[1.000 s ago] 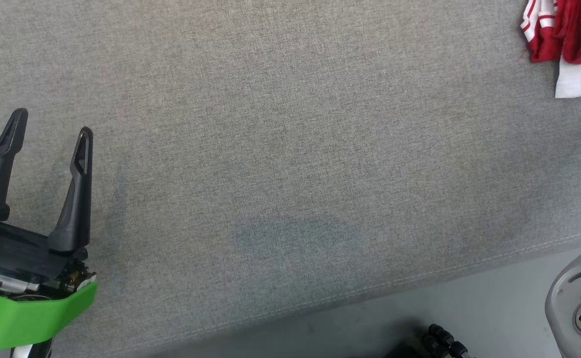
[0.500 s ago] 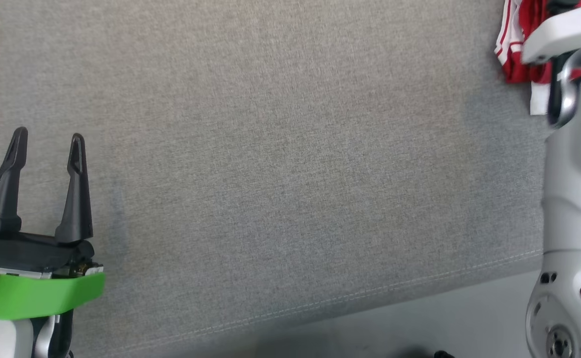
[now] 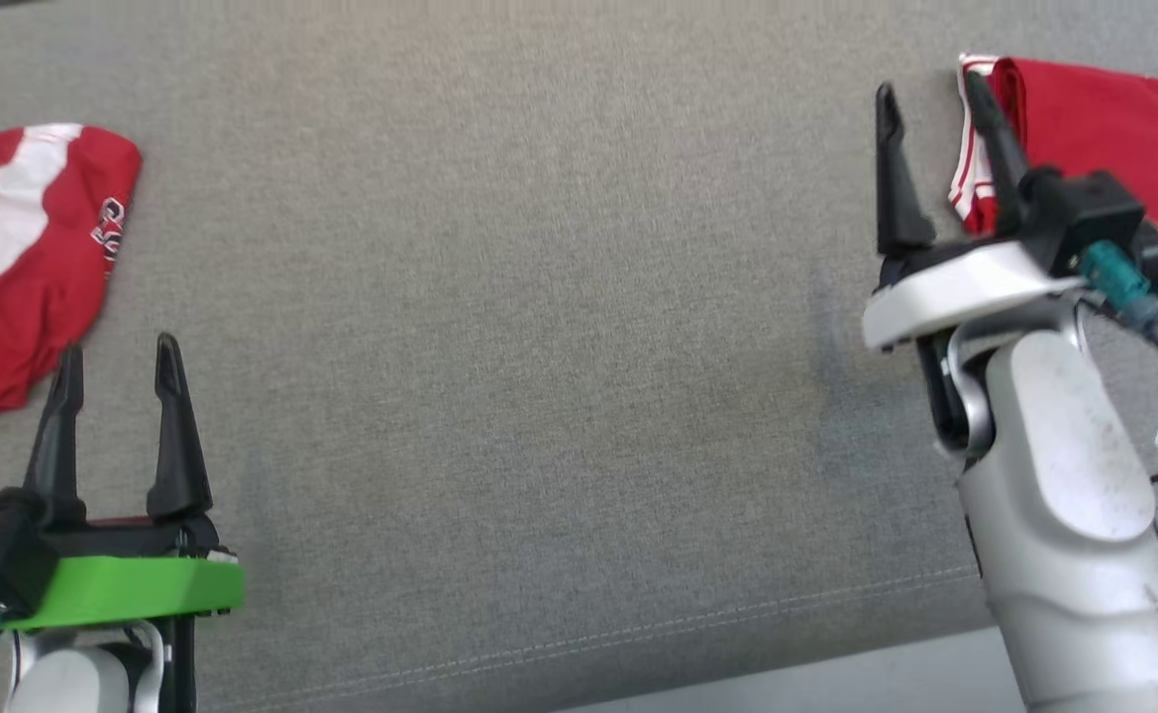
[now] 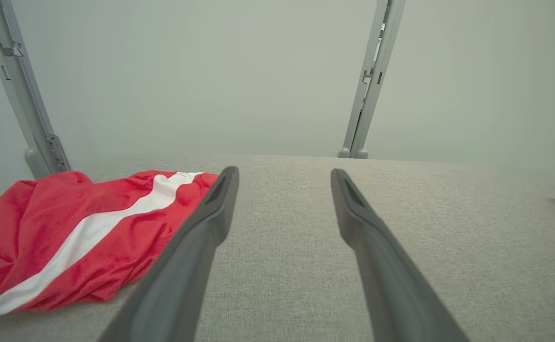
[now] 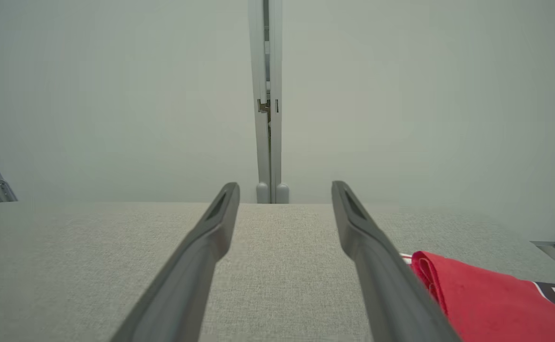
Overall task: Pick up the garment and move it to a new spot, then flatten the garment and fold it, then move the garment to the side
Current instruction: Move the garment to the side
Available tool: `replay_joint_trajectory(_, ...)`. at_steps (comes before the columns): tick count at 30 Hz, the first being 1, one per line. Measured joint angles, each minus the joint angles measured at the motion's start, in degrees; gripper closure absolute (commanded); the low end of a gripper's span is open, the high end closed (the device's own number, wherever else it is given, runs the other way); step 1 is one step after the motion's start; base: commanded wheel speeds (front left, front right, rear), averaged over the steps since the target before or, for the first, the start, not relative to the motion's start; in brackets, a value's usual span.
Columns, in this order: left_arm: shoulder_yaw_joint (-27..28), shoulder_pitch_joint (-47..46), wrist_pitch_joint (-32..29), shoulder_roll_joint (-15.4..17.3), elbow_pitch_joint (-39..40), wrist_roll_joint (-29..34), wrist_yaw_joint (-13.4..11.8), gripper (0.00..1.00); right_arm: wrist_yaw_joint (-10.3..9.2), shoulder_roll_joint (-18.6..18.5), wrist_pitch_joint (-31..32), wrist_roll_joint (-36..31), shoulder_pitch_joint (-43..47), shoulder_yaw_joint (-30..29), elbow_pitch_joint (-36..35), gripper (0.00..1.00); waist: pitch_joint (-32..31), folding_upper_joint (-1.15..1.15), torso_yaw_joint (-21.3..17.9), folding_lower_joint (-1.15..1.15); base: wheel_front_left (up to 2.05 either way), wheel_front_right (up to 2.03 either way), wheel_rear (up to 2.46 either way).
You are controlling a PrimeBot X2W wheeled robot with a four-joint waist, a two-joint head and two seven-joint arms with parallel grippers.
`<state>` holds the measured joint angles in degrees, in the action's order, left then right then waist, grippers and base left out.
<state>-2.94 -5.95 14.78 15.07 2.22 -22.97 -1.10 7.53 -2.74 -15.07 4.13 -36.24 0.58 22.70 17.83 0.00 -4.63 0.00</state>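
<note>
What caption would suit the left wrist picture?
Open left gripper over a grey cloth surface, a crumpled red-and-white garment beside it.

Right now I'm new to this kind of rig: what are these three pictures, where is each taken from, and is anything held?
It is a two-armed robot. The head view comes from a camera on its head, looking down at a grey fabric surface. Its left gripper, with the green band, is at the lower left; its right gripper is at the upper right on a pale arm. The other two pictures come from cameras on each wrist, looking along that gripper's two dark fingers. A crumpled red and white garment lies at the left, a neater red garment with dark lettering at the right. Both grippers are open and hold nothing.
</note>
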Motion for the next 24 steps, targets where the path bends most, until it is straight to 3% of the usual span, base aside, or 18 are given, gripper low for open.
replay_joint_trajectory(7, 0.5, 3.2, 0.2, -2.0, -3.5, 1.0, -0.3, 0.00, 0.00, -0.1, 0.0, 2.7, 9.3, 5.9, -4.9, 0.00, -5.7, 0.00, 0.4, 0.00, 0.00, 0.00, 0.00)
replay_joint_trajectory(18, 3.0, 7.8, 0.2, -7.2, -3.0, 4.8, 3.7, 0.00, 0.00, -0.1, 0.0, 2.1, 21.8, 9.0, -9.7, 0.00, -12.8, 0.00, -0.3, 0.00, 0.00, 0.00, 0.00)
replay_joint_trajectory(24, 5.1, 10.8, 0.2, -9.9, -4.0, 7.1, 5.1, 0.00, 0.00, -0.1, 0.0, 5.9, 27.3, 10.6, -11.3, 0.00, -15.7, 0.00, -1.2, 0.00, 0.00, 0.00, 0.00)
